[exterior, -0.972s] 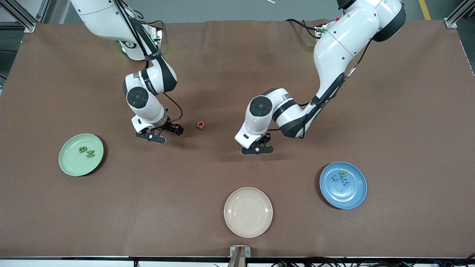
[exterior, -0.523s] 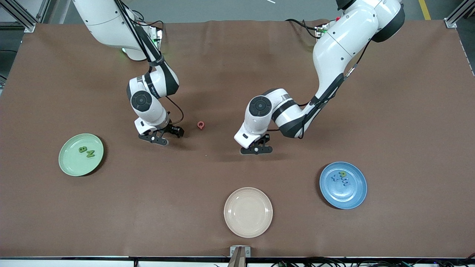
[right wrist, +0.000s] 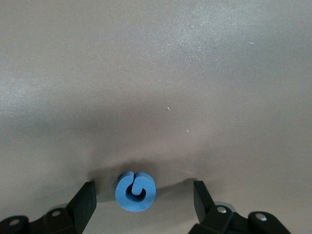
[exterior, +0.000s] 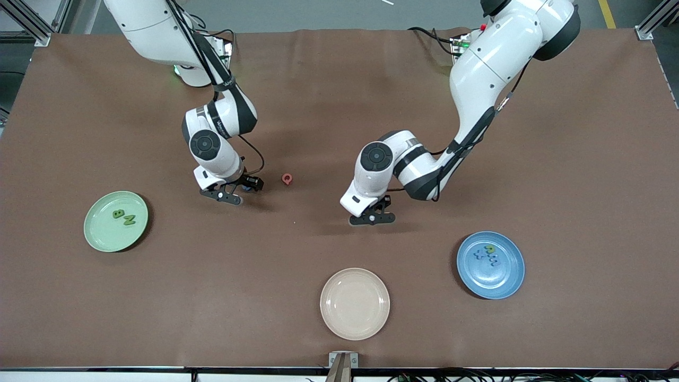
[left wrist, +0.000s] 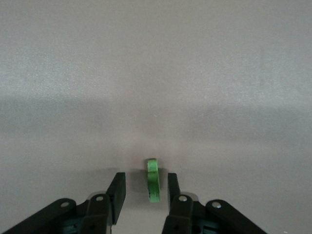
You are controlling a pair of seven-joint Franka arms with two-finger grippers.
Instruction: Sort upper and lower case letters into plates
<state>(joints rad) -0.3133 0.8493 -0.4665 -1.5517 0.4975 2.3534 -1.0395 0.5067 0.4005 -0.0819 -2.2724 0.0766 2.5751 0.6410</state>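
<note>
My left gripper (exterior: pixel 371 218) is low over the table's middle, open. In the left wrist view (left wrist: pixel 146 187) a green letter (left wrist: pixel 153 180) stands on edge between its fingers, with a gap on each side. My right gripper (exterior: pixel 223 195) is open too, and in the right wrist view (right wrist: pixel 144 195) a blue letter (right wrist: pixel 135 191) lies flat between its wide fingers. The green letter is hidden in the front view, and only a bit of the blue one shows. A red letter (exterior: pixel 287 179) lies between the two grippers. The pale green plate (exterior: pixel 106 236) holds two green letters (exterior: pixel 123 217). The blue plate (exterior: pixel 488 284) holds three letters (exterior: pixel 489 253).
A cream-white plate (exterior: pixel 354 303) sits near the table's front edge, nearer to the camera than both grippers. The brown table cover (exterior: pixel 339 79) spreads bare round the arms. The green plate is at the right arm's end, the blue plate at the left arm's end.
Both grippers have shifted slightly toward the left arm's end of the table. The letters and plates have not moved.
</note>
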